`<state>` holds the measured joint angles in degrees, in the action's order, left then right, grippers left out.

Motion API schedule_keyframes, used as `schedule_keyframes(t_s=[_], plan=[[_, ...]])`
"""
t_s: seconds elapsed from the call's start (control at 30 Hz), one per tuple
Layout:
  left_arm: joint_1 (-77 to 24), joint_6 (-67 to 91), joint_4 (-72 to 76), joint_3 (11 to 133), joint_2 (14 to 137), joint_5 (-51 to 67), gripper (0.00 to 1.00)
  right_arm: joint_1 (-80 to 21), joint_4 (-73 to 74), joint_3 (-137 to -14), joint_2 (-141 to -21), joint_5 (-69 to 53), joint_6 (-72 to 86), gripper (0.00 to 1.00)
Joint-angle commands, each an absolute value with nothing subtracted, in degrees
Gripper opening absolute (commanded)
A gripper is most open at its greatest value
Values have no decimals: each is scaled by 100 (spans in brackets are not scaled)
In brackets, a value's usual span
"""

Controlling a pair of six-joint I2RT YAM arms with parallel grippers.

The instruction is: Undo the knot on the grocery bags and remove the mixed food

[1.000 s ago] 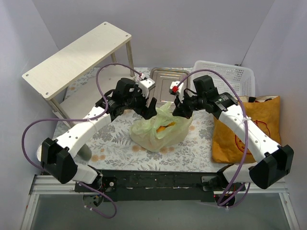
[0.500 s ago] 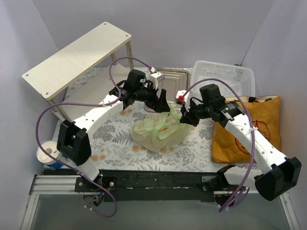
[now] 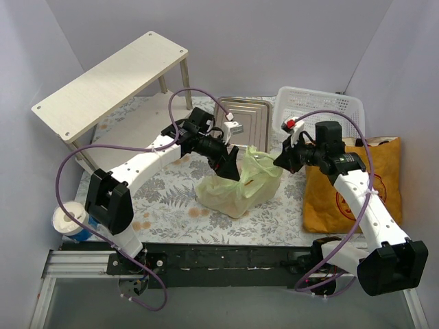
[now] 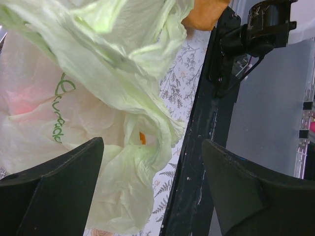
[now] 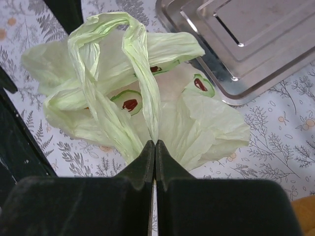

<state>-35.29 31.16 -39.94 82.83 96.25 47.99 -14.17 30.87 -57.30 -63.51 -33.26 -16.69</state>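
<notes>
In the top view, the pale green bag (image 3: 236, 193) is seen on the table cover (image 3: 164, 195) between the arms, left of the mustard tote (image 3: 353, 181), with the left gripper (image 3: 230, 166) over its top and the right gripper (image 3: 281, 162) at its right edge. In the left wrist view, the left gripper's (image 4: 152, 147) jaws are held wide apart, with the crumpled bag seen between them. In the right wrist view, the right gripper (image 5: 155, 146) is clamped together on a twisted handle strip of the bag.

Food (image 4: 27, 101) inside green bag (image 3: 240, 192) only dim shapes, tote (image 3: 385, 168) partly behind right arm (image 3: 358, 199)
</notes>
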Motion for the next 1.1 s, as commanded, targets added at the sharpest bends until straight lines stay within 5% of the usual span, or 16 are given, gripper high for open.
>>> schedule_keyframes(t_s=[0.0, 0.37, 0.43, 0.47, 0.57, 0.83, 1.07], plan=[[-3577, 3287, -3666, 8665, 9720, 4658, 80, -1082, 2462, -5713, -6381, -3726, -898, 1], [-3630, 4245, -3006, 9333, 10810, 4596, 79, -800, 2127, -5669, -6548, -4017, -404, 1], [-3639, 4271, -2945, 9474, 11021, 4693, 66, -782, 2127, -5651, -6530, -4025, -369, 1], [-3639, 4254, -2962, 9657, 11074, 4693, 42, -774, 2144, -5660, -6522, -4025, -369, 1], [-3630, 3842, -3330, 10001, 11084, 4510, 0, -756, 2223, -5756, -6530, -3938, -387, 1], [-3077, 2392, -4157, 9335, 8996, 2913, 0, -756, 2531, -7187, -6987, -3647, -721, 1], [-3067, 1538, -2909, 8402, 7033, 1103, 0, -756, 2487, -8139, -7506, -3893, -387, 1]])
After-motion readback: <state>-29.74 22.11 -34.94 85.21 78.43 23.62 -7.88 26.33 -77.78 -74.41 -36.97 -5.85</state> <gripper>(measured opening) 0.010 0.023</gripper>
